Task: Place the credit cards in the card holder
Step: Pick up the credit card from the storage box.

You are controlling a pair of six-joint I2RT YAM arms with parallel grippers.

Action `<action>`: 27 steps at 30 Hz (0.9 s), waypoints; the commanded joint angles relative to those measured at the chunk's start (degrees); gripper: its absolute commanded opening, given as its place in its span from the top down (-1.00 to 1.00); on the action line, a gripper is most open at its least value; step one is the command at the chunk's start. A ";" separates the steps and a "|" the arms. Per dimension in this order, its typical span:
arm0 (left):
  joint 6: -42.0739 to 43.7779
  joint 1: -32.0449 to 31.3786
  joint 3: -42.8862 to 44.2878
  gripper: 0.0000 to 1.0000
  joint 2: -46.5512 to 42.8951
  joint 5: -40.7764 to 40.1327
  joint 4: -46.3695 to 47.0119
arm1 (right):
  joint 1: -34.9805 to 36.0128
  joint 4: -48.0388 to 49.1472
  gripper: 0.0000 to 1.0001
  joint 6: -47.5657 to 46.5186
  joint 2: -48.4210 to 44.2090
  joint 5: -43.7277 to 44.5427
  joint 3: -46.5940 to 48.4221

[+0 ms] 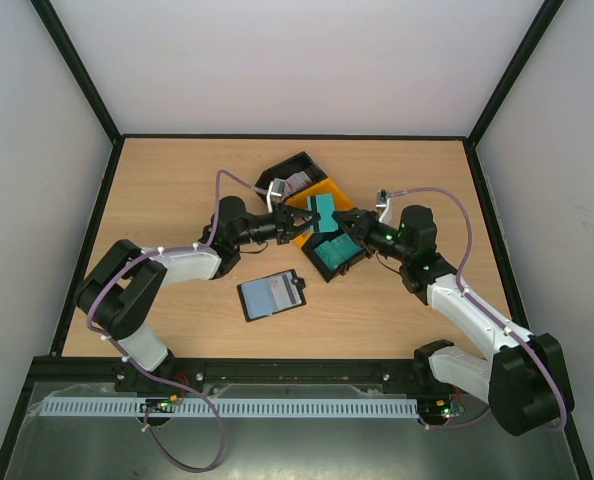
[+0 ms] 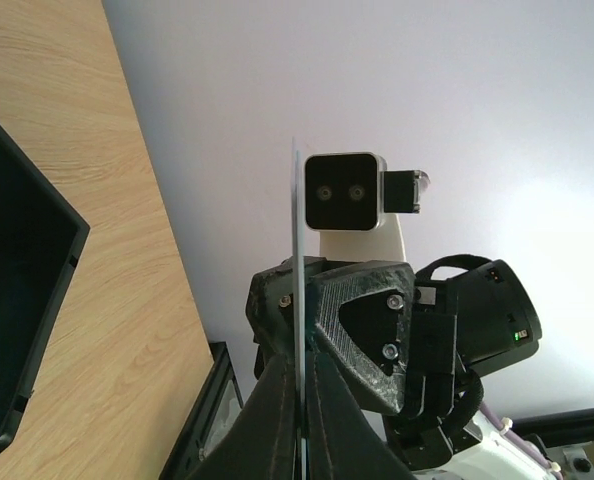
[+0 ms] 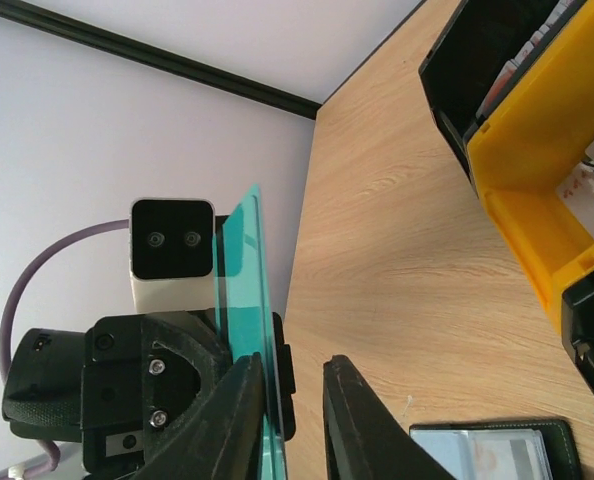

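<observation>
One teal credit card is clamped edge-on in the left claw, raised off the tabletop near the yellow tray. The right claw is spread apart beside it. The card holder is laid open nearer the bases.

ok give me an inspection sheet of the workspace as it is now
surface: light wooden table, no damage seen
job's things: teal plastic card on edge between both grippers; black folding card holder open on table; more teal cards in black plastic tray
clutter: yellow plastic tray, second black tray
grippers: left gripper shut on teal card; right gripper open around it
cables: purple cables along both arms, no snag seen
surroundings: white walls, black frame
</observation>
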 commanded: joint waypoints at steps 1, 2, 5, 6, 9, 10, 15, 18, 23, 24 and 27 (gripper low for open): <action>-1.01 0.31 0.24 0.95 -1.59 0.78 4.70 | 0.20 0.49 0.69 -0.51 -1.12 0.53 -0.95; -0.98 0.34 0.27 0.95 -1.66 0.78 4.70 | 0.19 0.25 0.71 -0.54 -1.02 0.58 -0.94; -0.99 0.32 0.27 0.95 -1.90 0.78 4.70 | 0.17 -0.18 0.73 -0.54 -1.02 0.81 -1.06; -0.98 0.37 0.31 0.95 -1.99 0.78 4.68 | 0.18 -0.49 0.74 -0.62 -1.09 1.13 -1.05; -0.82 0.33 0.27 0.95 -2.19 0.78 4.55 | 0.16 -1.25 0.72 -0.86 -1.38 2.52 -1.13; -0.80 0.33 0.27 0.95 -2.21 0.78 4.54 | 0.18 -1.51 0.71 -0.89 -1.40 2.84 -1.19; -0.80 0.39 0.26 0.95 -2.21 0.85 4.55 | 0.19 -1.58 0.64 -0.85 -0.80 2.88 -1.16; -0.75 0.39 0.25 0.95 -2.25 0.91 4.51 | 0.19 -1.81 0.63 -0.98 -0.55 2.92 -1.16; -0.61 0.37 0.09 0.95 -2.39 0.87 4.39 | 0.12 -2.07 0.65 -0.90 -0.78 3.76 -1.15; -0.59 0.40 0.11 0.95 -2.39 0.87 4.37 | 0.14 -2.22 0.67 -0.89 -0.78 3.82 -1.10; -0.58 0.47 0.09 0.95 -2.47 0.87 4.33 | 0.19 -2.23 0.70 -0.72 -0.87 4.18 -1.15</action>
